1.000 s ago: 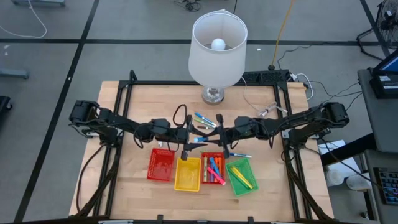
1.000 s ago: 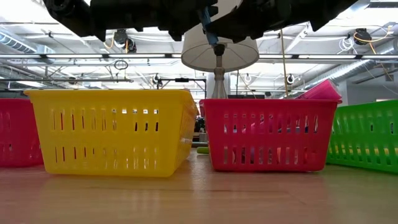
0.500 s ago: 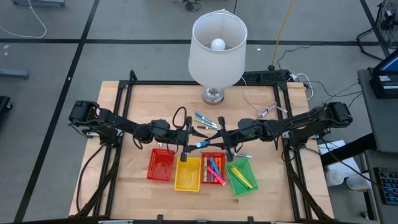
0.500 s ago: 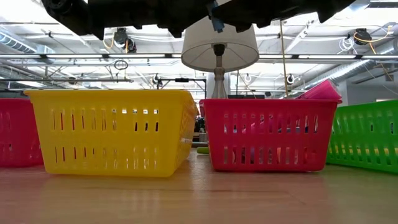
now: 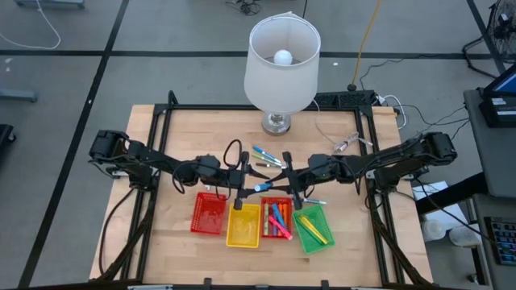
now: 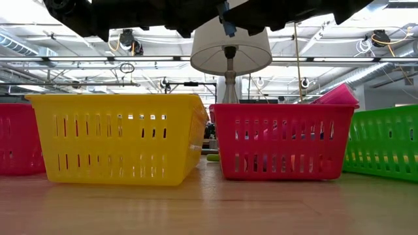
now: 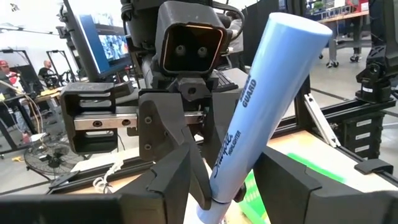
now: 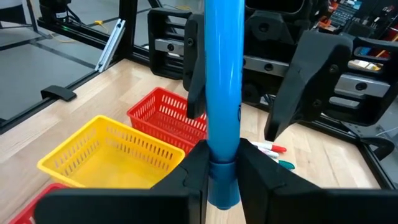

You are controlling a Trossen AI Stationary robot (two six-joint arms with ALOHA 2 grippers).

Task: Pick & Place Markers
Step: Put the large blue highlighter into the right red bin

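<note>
The wooden table (image 5: 177, 129) carries a lamp (image 5: 281, 56), loose markers (image 5: 266, 155) beyond the tools, and red, yellow, red and green trays (image 5: 241, 226) beneath them.
</note>
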